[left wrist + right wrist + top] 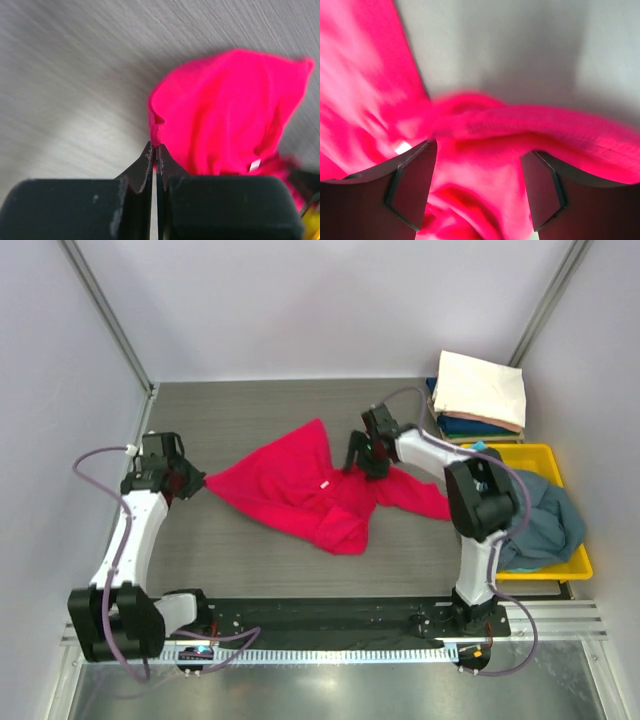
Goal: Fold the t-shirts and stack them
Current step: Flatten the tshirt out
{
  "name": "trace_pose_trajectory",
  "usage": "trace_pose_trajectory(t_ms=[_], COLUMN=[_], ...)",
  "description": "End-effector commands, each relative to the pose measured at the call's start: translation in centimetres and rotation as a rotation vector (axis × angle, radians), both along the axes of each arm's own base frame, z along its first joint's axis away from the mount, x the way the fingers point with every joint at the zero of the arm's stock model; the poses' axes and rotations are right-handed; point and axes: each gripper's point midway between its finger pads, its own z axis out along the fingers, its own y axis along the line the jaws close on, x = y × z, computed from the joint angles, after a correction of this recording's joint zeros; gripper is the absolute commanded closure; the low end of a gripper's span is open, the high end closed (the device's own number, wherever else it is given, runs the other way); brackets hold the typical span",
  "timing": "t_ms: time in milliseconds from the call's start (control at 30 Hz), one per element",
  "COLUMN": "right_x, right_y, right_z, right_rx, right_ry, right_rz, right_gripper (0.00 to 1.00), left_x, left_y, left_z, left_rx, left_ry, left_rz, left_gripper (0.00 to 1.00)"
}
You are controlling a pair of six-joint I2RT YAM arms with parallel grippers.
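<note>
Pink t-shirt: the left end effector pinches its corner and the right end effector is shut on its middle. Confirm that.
Wrong on the right end effector: the right wrist view shows it open over the pink t-shirt, not shut on it. The left end effector does pinch its corner.

Your top external camera sits high behind the arm bases [110, 620] and looks down on the whole table [250, 410]. Your left wrist camera looks out past the left fingers [142, 170], well above the table. Your right wrist camera faces down between the right fingers [412, 190], very near the crimson-pink t-shirt [520, 130]. All three views share that t-shirt.
</note>
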Motion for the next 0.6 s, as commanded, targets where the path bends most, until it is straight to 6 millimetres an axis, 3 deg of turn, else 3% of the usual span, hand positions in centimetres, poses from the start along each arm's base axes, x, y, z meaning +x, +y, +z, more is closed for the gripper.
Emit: trace_pose_trajectory(t_ms=[0, 33, 67, 100, 133, 233, 267, 333, 367, 467, 567], right_x=[8.7, 8.8, 10.3, 10.4, 10.1, 8.1, 6.4, 4.0, 1.9, -2.7, -7.2], right_y=[4.4, 4.2, 4.6, 4.3, 3.9, 1.9, 0.9, 0.6, 0.1, 2.9, 5.8], right_z=[8.0, 7.7, 11.1, 11.8, 14.0, 15.1, 15.7, 15.9, 16.0, 15.6, 14.0], right_rx=[0.030, -0.019, -0.027, -0.040, -0.042, -0.105, -0.122, -0.163, -0.162, -0.145, -0.145], right_ry=[-0.256, -0.224, -0.303, -0.315, -0.348, -0.371, -0.379, -0.395, -0.398, -0.409, -0.384], right_rz=[0.138, 0.147, 0.136, 0.134, 0.125, 0.082, 0.078, 0.086, 0.088, 0.153, 0.229], right_gripper=[0.27, 0.27, 0.27, 0.26, 0.25, 0.25, 0.25, 0.24, 0.26, 0.27, 0.29], left_x=[-3.0, -3.2, -3.4, -3.4, -3.6, -3.8, -3.8, -4.1, -4.1, -4.1, -4.2], left_y=[1.1, 0.9, 0.9, 0.9, 0.4, -0.2, -0.3, -0.4, -0.6, -1.0, -0.9], left_z=[1.4, 1.6, 1.7, 1.9, 1.8, 1.3, 1.1, 0.6, 0.5, 0.6, 0.9], left_rx=[0.056, 0.061, 0.078, 0.085, 0.071, 0.065, 0.065, 0.057, 0.051, 0.033, 0.038], left_ry=[-0.011, -0.015, -0.012, -0.008, 0.003, 0.013, 0.011, 0.014, 0.016, 0.005, -0.008], left_rz=[-0.021, -0.040, -0.075, -0.090, -0.123, -0.192, -0.201, -0.203, -0.205, -0.217, -0.213], left_gripper=[0.99, 0.98, 0.97, 0.97, 0.97, 0.98, 0.98, 0.97, 0.97, 0.98, 0.98])
